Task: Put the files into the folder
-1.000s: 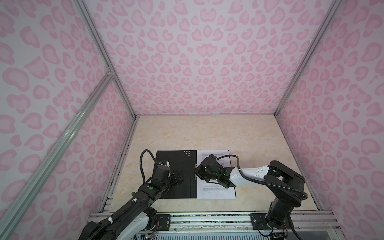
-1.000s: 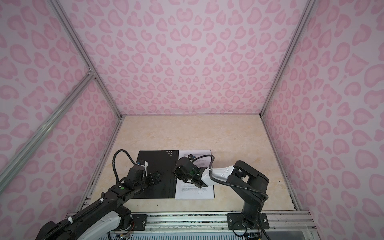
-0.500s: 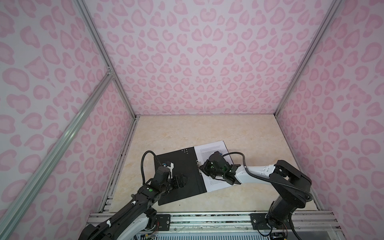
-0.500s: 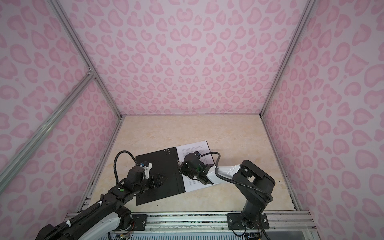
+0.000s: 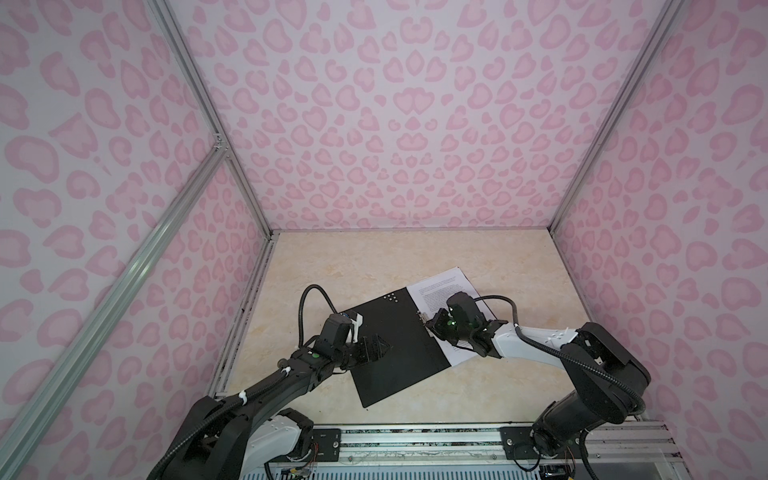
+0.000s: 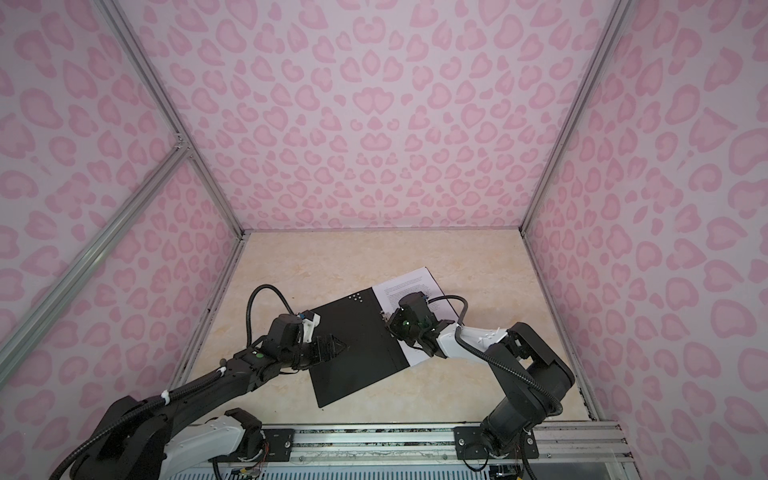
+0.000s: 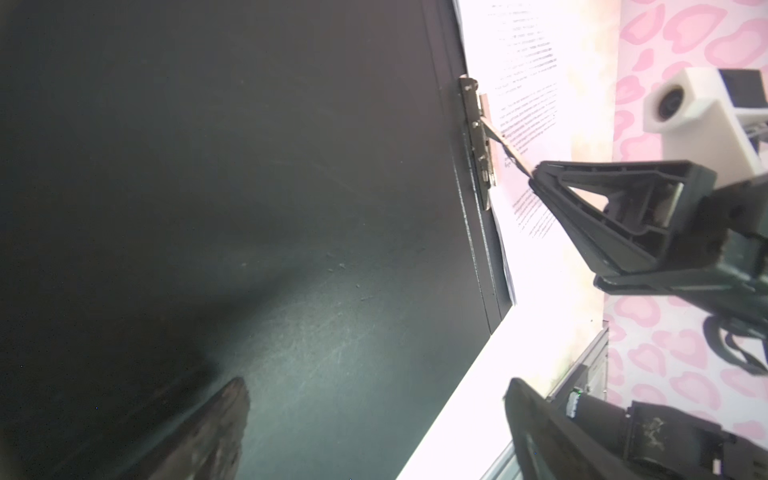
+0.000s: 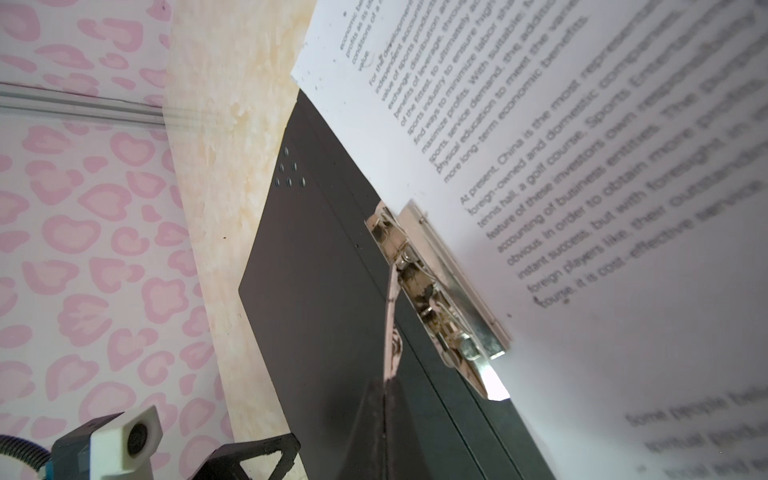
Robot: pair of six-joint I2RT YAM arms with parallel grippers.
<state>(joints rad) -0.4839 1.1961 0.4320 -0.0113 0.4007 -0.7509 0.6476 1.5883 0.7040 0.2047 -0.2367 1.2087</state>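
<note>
Right gripper [image 8: 384, 386] has its fingers pressed together on the thin metal lever [image 8: 390, 320] of the silver spine clip [image 8: 436, 291], pinching the lever's tip where it rises off the clip; a second ago those fingers were slightly apart. Since that earlier view the thin open folder [image 5: 395, 345], black inside, has swung round. It lay square to the desk's front edge. Now it sits skewed in the near half of the beige marbled desk [image 5: 374, 257], one corner towards the front edge. The white printed files [image 5: 440, 286] lie on its right half, their far corner aimed at the back edge of the desk. The clip's plate lies over the sheets' inner margin.

Six small metal rivets [image 8: 289, 172] dot the black cover's far corner. On the top sheet some print reads: "At present, China is the most", "a golf course", "more long-term economic benefits"; the rest blurs.

Left gripper [image 5: 378, 347] is spread wide over the left part of the black cover. I cannot tell whether its fingers [image 7: 220, 428] touch the cover.
</note>
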